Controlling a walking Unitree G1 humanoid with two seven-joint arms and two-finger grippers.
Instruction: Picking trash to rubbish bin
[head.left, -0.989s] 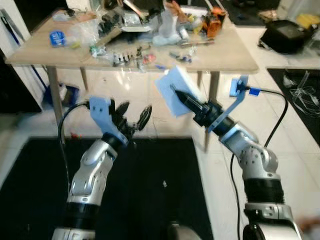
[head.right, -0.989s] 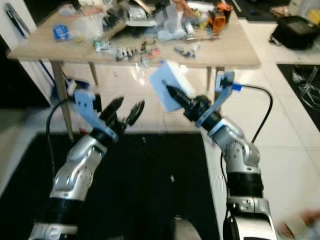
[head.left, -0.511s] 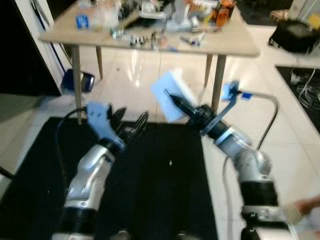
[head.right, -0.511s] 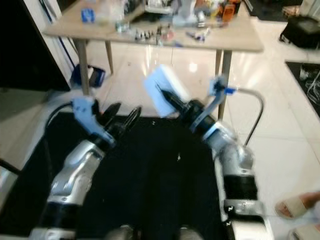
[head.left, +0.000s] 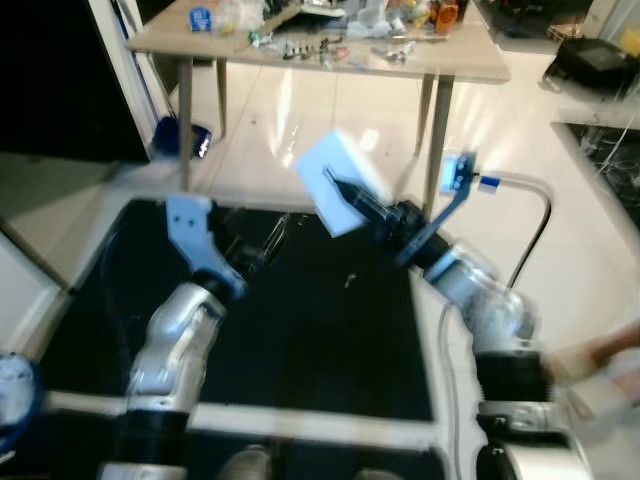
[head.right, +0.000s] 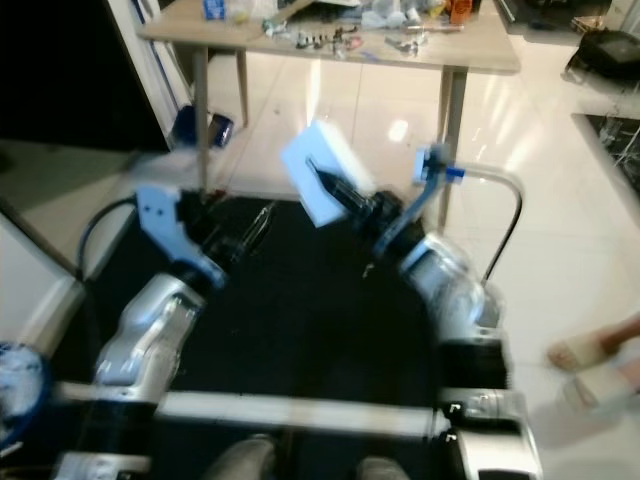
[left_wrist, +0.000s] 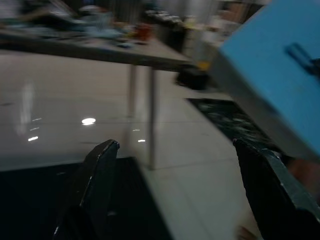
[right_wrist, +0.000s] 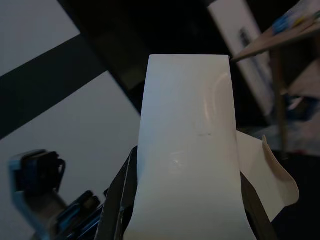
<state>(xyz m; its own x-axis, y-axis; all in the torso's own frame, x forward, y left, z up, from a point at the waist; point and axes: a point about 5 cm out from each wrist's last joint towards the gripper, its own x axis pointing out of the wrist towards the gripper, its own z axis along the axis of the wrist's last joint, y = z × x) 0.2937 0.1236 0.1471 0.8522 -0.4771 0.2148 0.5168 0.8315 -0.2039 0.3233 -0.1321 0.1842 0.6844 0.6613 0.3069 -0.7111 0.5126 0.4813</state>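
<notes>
- Your two head views look forward and down from the robot's head, over both silver arms onto a black floor mat (head.left: 330, 330). The cluttered light wooden table (head.left: 330, 62) stands far off at the upper edge, beyond the mat.
- These two views share almost the whole scene, and both are blurred.
- Your left wrist view sits low, looks along the left gripper (left_wrist: 185, 190)'s spread black fingers (left_wrist: 97, 175) and faces the same table (left_wrist: 100, 50) across glossy white tile floor.
- Your right wrist view looks along the right gripper (right_wrist: 186, 200), very close to a pale blue-white flat box (right_wrist: 187, 150) pinched between its fingers; the table's edge (right_wrist: 280, 37) shows beyond the box.
- The wrist views share the table and the box (left_wrist: 275, 75) with the head views.
</notes>
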